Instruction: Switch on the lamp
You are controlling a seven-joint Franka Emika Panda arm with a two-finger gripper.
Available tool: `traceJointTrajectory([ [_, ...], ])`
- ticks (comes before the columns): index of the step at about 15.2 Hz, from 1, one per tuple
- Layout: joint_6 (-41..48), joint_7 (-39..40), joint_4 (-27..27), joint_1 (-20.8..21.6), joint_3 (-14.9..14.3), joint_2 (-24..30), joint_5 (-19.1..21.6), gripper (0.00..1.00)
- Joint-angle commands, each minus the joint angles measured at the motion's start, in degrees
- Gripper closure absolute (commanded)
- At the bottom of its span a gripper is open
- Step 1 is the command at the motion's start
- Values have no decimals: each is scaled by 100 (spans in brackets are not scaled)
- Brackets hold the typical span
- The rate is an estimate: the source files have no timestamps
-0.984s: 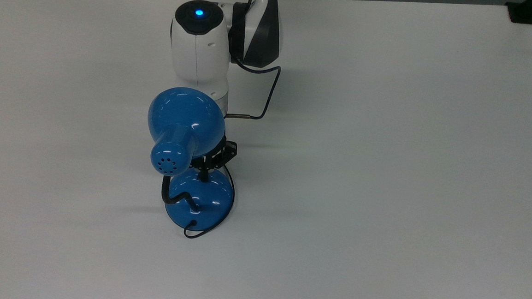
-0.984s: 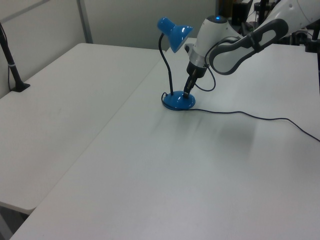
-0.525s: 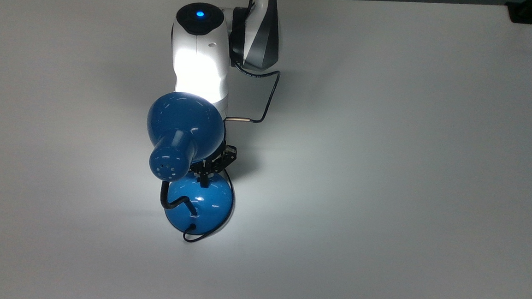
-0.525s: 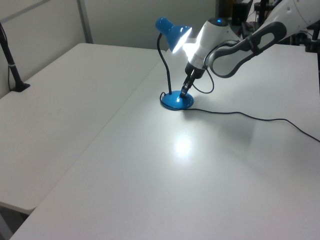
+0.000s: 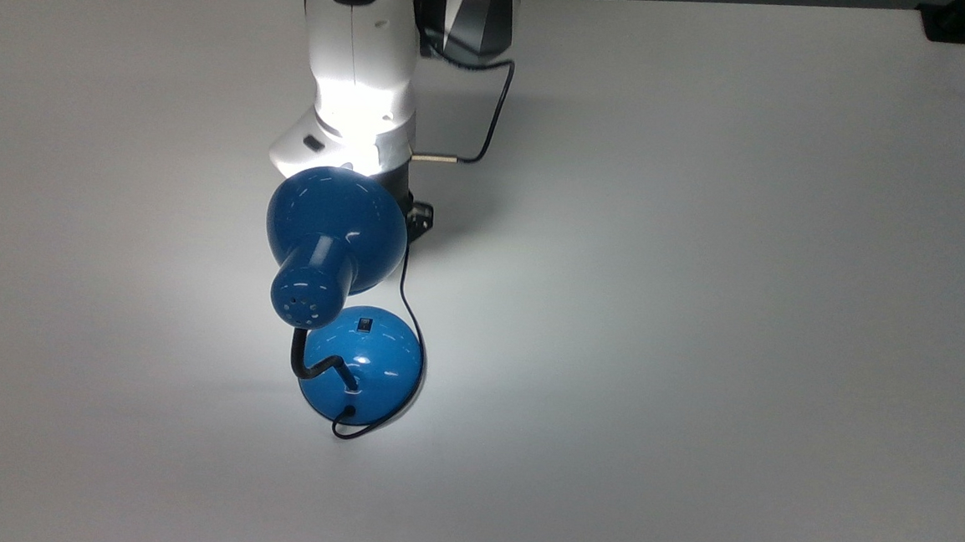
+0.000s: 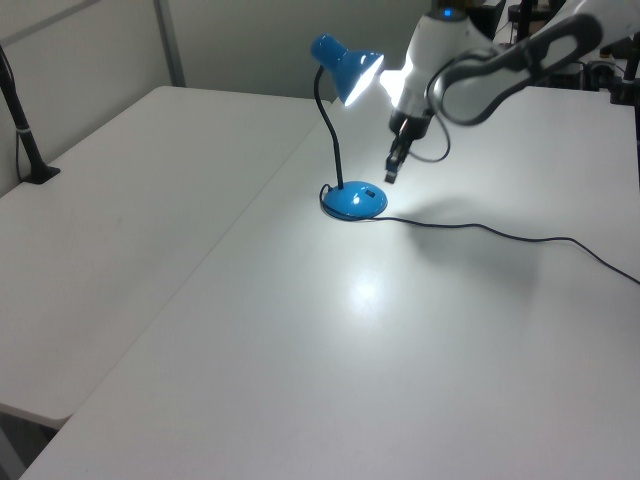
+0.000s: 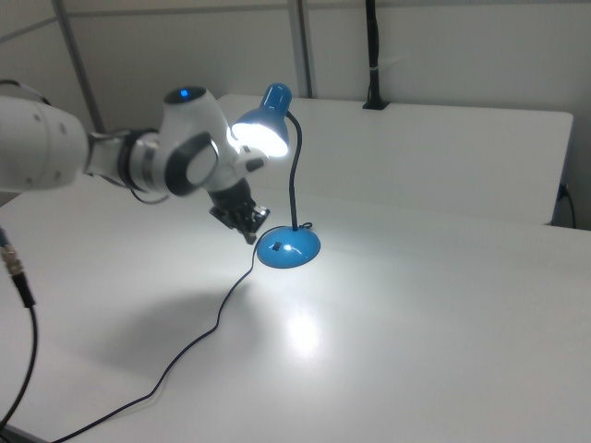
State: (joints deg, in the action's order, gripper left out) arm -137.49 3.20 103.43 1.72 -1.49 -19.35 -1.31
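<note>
Your white table [image 5: 697, 318] now carries a bright pool of light around the lamp base in the top view. The blue desk lamp [image 5: 336, 233] stands mid-table, shade lit; a second ago it was dark. Gripper [image 6: 392, 172] has lifted off the base and sits clear at 12 o'clock from it in the top view, holding nothing; it's shut. The black switch [image 5: 363, 325] is exposed again. Task looks done; just retract.
</note>
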Motion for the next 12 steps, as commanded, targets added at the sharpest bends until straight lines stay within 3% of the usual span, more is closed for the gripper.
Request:
traceJointTrajectory([
  [1, 1748, -117, 494, 39, 8, 1335, 78, 97],
  [3, 2609, -205, 406, 22, 17, 1696, 218, 78],
  [4, 3005, -266, 310, 21, 17, 1846, 271, 51],
  [5, 3444, -380, 205, 21, 17, 1943, 280, 1],
  [8, 4404, -898, -410, 13, -27, 1988, 271, 0],
  [12, 4477, -997, -771, -93, -97, 1891, 227, 0],
])
